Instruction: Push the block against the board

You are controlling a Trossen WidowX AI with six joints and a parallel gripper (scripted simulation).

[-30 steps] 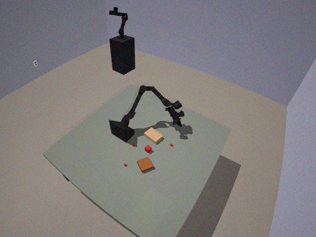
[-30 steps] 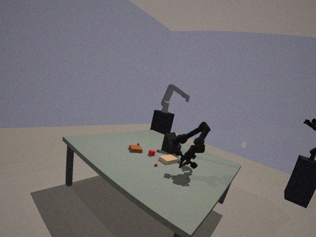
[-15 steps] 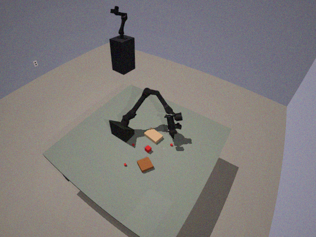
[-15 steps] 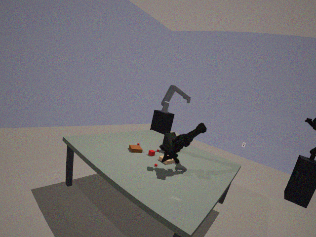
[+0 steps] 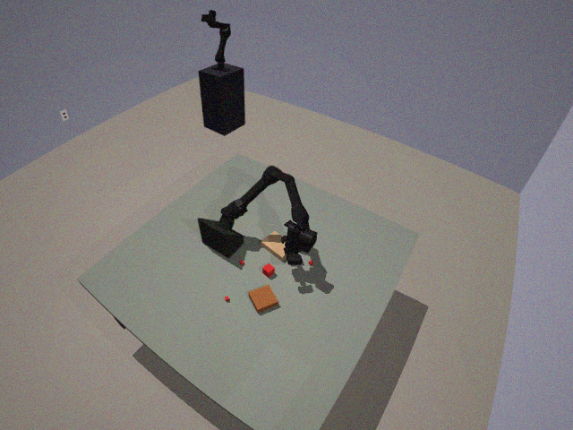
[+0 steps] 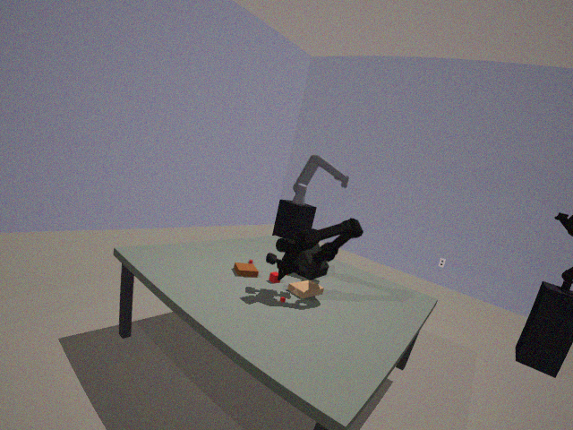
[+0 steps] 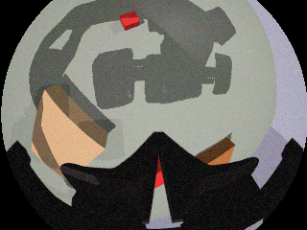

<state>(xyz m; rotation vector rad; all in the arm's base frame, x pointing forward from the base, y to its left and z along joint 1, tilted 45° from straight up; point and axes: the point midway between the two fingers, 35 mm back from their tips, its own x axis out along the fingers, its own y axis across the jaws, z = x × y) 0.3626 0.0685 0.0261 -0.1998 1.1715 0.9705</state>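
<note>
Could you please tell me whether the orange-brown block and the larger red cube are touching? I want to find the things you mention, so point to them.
Apart: the top view shows bare tabletop between the orange-brown block (image 5: 263,297) (image 6: 245,270) and the larger red cube (image 5: 268,270) (image 6: 274,277).

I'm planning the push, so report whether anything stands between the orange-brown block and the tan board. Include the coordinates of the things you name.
Yes: the red cube (image 5: 268,270) (image 6: 274,278) (image 7: 159,180) stands in the gap between the orange-brown block (image 5: 262,297) (image 6: 244,270) (image 7: 224,154) and the tan board (image 5: 272,245) (image 6: 303,289) (image 7: 67,134). A straight push would likely meet it.
</note>
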